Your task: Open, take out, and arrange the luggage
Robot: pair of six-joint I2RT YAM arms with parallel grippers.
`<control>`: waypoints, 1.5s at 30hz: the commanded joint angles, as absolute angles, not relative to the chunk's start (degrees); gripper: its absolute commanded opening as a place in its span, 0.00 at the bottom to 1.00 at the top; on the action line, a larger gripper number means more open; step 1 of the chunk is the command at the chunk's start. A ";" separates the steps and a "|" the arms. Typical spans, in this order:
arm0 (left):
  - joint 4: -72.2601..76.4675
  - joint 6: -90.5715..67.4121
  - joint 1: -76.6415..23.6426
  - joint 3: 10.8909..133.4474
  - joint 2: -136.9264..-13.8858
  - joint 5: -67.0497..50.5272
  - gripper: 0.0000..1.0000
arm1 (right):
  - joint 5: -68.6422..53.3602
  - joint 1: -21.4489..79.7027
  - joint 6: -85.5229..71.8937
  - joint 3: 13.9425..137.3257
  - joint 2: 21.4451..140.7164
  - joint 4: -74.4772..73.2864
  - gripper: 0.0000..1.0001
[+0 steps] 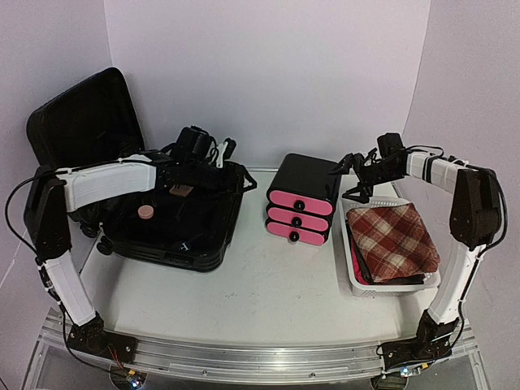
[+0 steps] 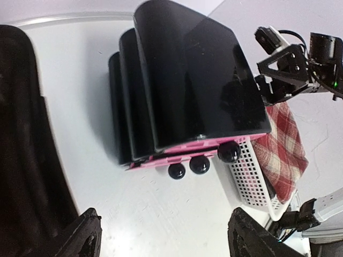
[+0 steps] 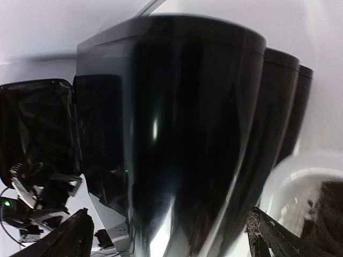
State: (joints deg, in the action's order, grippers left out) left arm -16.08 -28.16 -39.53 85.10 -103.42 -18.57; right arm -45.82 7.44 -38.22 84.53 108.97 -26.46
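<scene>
The luggage [image 1: 166, 231] lies open at the left, its lid [image 1: 81, 122] standing up at its left side. A small round pinkish item [image 1: 145, 212] and dark things rest in the base. My left gripper [image 1: 227, 162] hovers over the base's back right corner, open, nothing between its fingers [image 2: 88, 235]; in the left wrist view the luggage rim [image 2: 21, 160] runs down the left. My right gripper [image 1: 351, 177] stands open just right of the drawer box [image 1: 302, 199], empty, with its fingers [image 3: 289, 241] spread either side of the box wall [image 3: 187, 134].
A black box with three pink drawer fronts [image 2: 182, 80] stands mid-table. A white mesh basket [image 1: 355, 268] with a folded plaid cloth [image 1: 394, 236] sits at the right, close to the box. Bare white table [image 1: 268, 284] lies in front.
</scene>
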 commanded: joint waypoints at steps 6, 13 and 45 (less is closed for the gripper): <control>-12.31 -25.63 -49.29 78.41 -94.26 -11.02 0.74 | -32.69 7.48 -17.74 77.94 91.49 -45.81 0.98; -10.06 -22.33 -56.50 88.24 -106.00 -4.06 0.78 | -30.87 7.51 -14.45 68.34 79.80 -49.36 0.98; -9.80 -23.64 -57.05 104.43 -122.88 9.94 0.39 | -26.46 7.54 -17.80 59.23 61.49 -50.37 0.98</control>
